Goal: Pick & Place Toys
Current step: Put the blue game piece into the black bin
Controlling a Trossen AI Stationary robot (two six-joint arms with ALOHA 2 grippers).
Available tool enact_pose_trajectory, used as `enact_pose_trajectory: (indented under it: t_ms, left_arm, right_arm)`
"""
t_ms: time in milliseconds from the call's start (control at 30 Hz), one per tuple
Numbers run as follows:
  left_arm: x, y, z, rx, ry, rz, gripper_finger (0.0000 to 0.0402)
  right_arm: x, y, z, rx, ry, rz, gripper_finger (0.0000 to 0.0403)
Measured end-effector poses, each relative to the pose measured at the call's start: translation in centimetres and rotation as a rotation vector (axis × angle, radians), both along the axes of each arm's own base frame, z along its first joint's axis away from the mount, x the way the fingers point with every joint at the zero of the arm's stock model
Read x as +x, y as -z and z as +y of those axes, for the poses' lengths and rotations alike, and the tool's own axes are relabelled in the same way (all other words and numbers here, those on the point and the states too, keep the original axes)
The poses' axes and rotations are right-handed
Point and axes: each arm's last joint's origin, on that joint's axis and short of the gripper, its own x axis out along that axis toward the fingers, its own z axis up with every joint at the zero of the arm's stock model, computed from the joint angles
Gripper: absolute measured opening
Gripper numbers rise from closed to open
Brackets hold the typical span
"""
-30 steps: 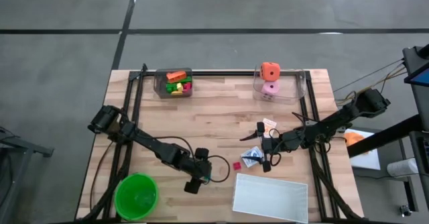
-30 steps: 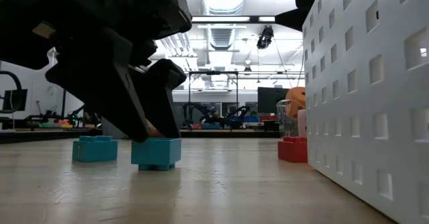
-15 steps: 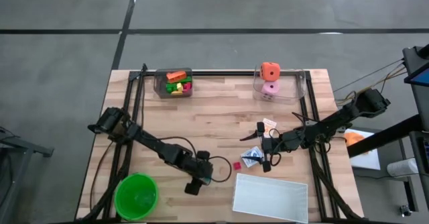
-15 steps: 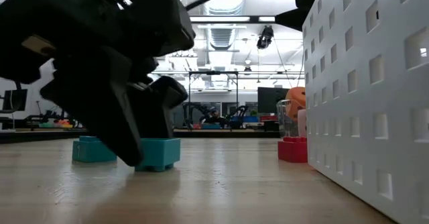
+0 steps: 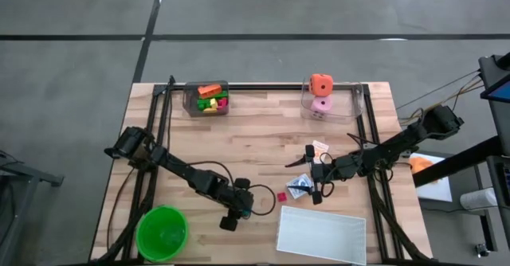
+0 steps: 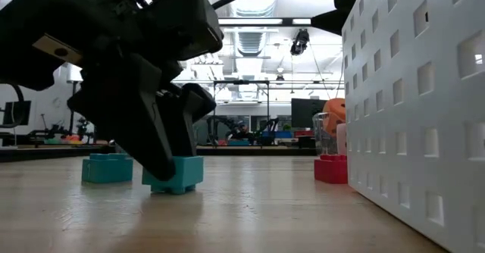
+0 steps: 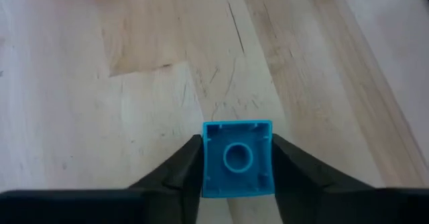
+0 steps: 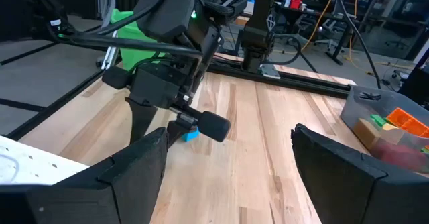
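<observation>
My left gripper (image 5: 247,210) is shut on a teal brick (image 7: 238,158), near the middle of the table's front part. The low view shows this brick (image 6: 176,176) on the wood beneath the dark fingers, and a second teal brick (image 6: 106,167) resting flat just beyond. A small red cube (image 5: 281,196) sits on the table to the right. My right gripper (image 5: 312,174) hangs open over small printed cards (image 5: 299,185), touching nothing. My left gripper pinches the teal brick by two opposite side walls (image 7: 205,167) between its two fingers (image 7: 181,177). The fingers slant down at it from the table's left. The brick's underside rests on the wood (image 6: 174,191).
A white perforated tray (image 5: 321,234) stands at the front right, close beside the brick and filling the right of the low view (image 6: 417,94). A green bowl (image 5: 162,232) is at the front left. Two clear bins (image 5: 207,99) (image 5: 323,100) with toys stand at the far edge.
My left gripper has sunk slightly onto the teal brick and its fingers have shut on it. The brick has turned a little on the table, one corner now toward the low camera. The right arm has kept still.
</observation>
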Motion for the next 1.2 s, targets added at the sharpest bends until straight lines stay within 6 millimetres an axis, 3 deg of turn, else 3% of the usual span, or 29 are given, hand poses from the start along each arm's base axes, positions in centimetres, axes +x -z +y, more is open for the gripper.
enact_pose_trajectory:
  t_ms: [33, 433, 600, 800, 967, 1200]
  left_arm:
    - [0.0, 0.0, 0.0, 0.000, -0.001, -0.001, 0.0125]
    - [-0.7, -1.0, 0.4, 0.069, 0.028, 0.012, 0.0125]
    - [-0.9, -2.6, 0.8, 0.113, 0.045, -0.069, 0.0125]
    - [-2.0, -4.1, 2.0, 0.058, 0.035, -0.298, 0.0125]
    - [-4.4, -4.4, 4.7, -0.020, -0.053, -0.488, 0.0125]
    - [-7.9, -5.5, 11.2, 0.070, -0.372, -0.624, 0.0125]
  right_arm:
    - [0.0, 0.0, 0.0, 0.000, 0.000, 0.000, 0.0313]
    - [0.0, 0.0, 0.0, 0.000, 0.000, 0.000, 0.0313]
    - [0.0, 0.0, 0.0, 0.003, 0.001, 0.002, 0.0313]
    - [0.0, 0.0, 0.0, 0.004, 0.000, 0.004, 0.0313]
    - [0.0, 0.1, 0.0, 0.005, 0.001, 0.008, 0.0313]
    - [0.0, 0.1, 0.0, 0.005, 0.001, 0.006, 0.0313]
